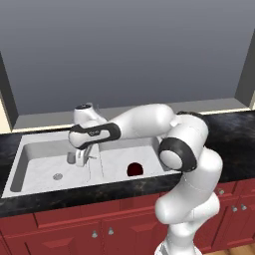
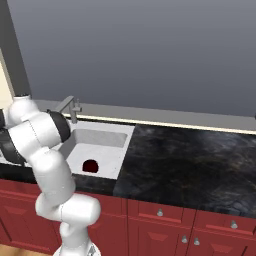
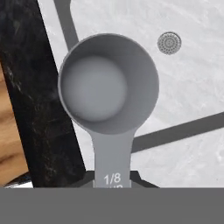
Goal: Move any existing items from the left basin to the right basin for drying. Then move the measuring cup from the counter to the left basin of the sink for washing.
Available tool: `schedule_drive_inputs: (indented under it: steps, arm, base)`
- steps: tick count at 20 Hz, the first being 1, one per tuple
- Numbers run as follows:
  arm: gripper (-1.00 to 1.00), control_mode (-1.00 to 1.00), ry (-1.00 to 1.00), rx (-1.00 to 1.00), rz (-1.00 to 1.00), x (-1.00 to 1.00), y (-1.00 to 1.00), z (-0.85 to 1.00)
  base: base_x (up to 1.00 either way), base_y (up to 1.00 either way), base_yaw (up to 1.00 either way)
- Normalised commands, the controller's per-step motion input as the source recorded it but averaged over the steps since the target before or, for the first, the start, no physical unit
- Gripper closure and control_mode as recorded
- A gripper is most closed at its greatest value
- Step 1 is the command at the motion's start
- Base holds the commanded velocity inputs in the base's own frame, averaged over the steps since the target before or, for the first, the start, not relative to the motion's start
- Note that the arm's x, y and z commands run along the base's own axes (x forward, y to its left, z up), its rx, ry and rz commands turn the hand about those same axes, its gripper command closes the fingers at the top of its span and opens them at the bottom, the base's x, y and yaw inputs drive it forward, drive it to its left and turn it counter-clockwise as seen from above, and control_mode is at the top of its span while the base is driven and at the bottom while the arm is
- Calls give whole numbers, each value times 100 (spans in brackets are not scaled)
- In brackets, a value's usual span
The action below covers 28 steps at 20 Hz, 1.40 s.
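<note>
Jaws pinch the measuring cup (image 3: 108,85) (handle marked 1/8) above the left basin (image 3: 192,87).

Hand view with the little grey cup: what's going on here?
The white arm's pincer is shut on the handle of the small grey metallic measuring cup, holding it over the pale grey marbled left basin, off to one side of its round steel drain. A dark red rounded object already lies in the right basin.
</note>
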Motion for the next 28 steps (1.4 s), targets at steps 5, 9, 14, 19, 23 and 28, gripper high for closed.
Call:
schedule_drive_inputs:
  steps: [5,9,14,19,23,28]
  arm:
    - [100,-100,0,0,0,22,40,-27]
    - [100,-100,0,-1,-4,6,22,-24]
    - [100,-100,0,-4,-8,1,19,-33]
    - [100,-100,0,-3,-8,2,15,-48]
    - [100,-100,0,0,-5,4,7,-40]
    - [100,-100,0,0,-3,4,4,-25]
  base:
    - [0,0,0]
    - [0,0,0]
    - [0,0,0]
    - [0,0,0]
    - [0,0,0]
    - [0,0,0]
